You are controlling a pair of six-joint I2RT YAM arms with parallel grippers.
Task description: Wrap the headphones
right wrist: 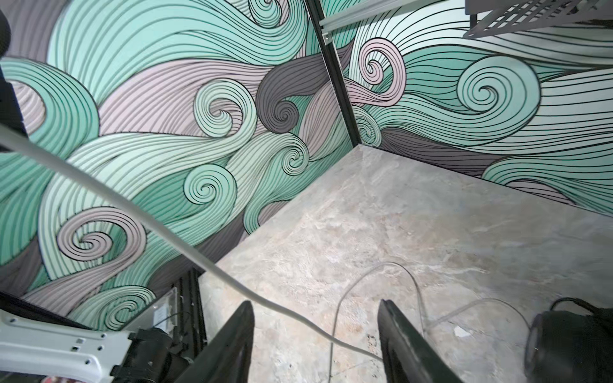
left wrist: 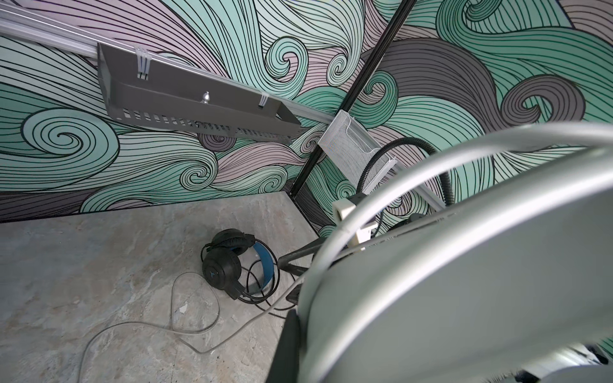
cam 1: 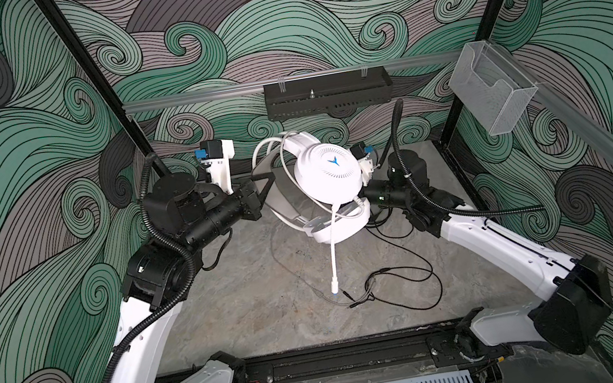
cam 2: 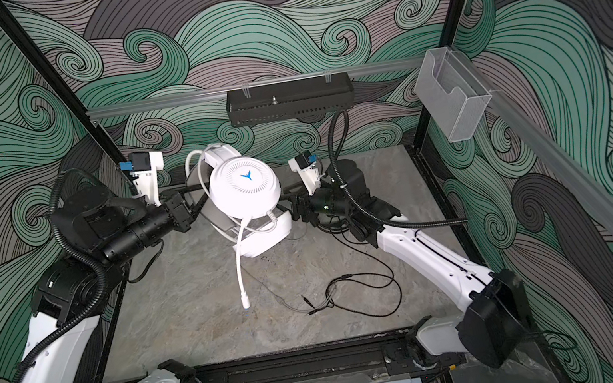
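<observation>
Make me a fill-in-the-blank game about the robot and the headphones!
1. The left gripper holds the raised headset, which is mostly ___.
2. The other headset lies on the table and is ___ with a blue headband lining.
3. The right gripper is ___, not shut.

Missing words: white, black, open.
</observation>
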